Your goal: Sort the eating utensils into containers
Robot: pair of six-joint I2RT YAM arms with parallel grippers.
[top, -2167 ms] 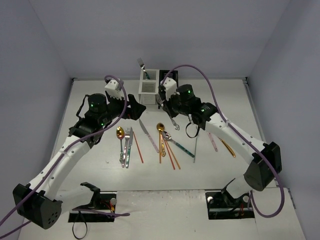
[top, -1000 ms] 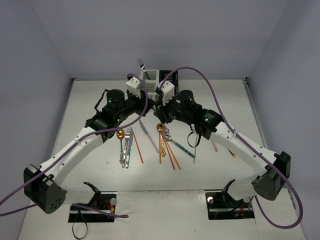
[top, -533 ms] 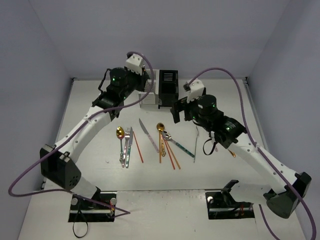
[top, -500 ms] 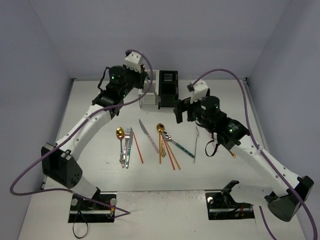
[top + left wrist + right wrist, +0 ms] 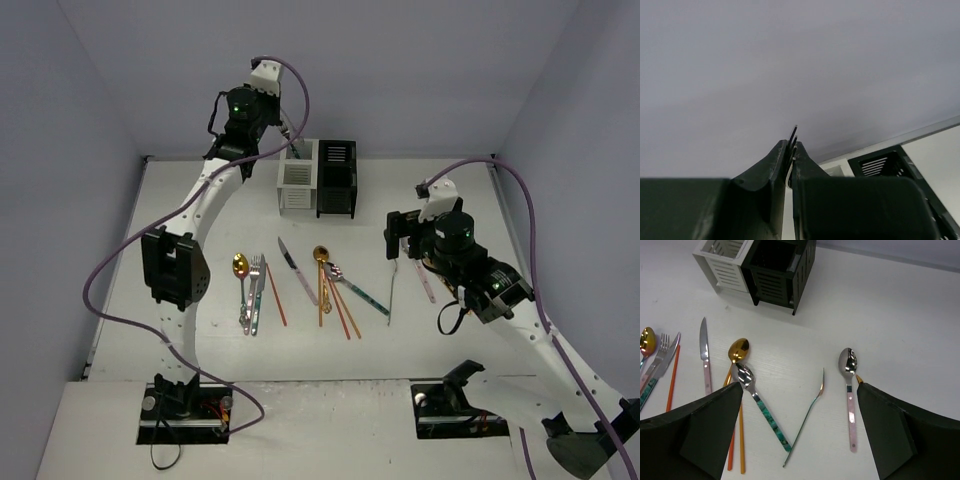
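The containers are a white caddy and a black caddy, joined at the back of the table. My left gripper is raised above the white caddy, shut on a fork near its head. The tines poke past the fingertips and the handle hangs down toward the caddy's top. My right gripper hovers open over a slim fork, between a teal-handled spoon and a pink-handled spoon.
More utensils lie in a row mid-table: a gold spoon, a fork, orange chopsticks, a pink-handled knife and another gold spoon. A gold piece lies furthest right. Walls close the back and sides.
The left arm has risen from the white caddy with the fork in its jaws. The right arm has drawn back from the caddies to the right, and its jaws have opened.
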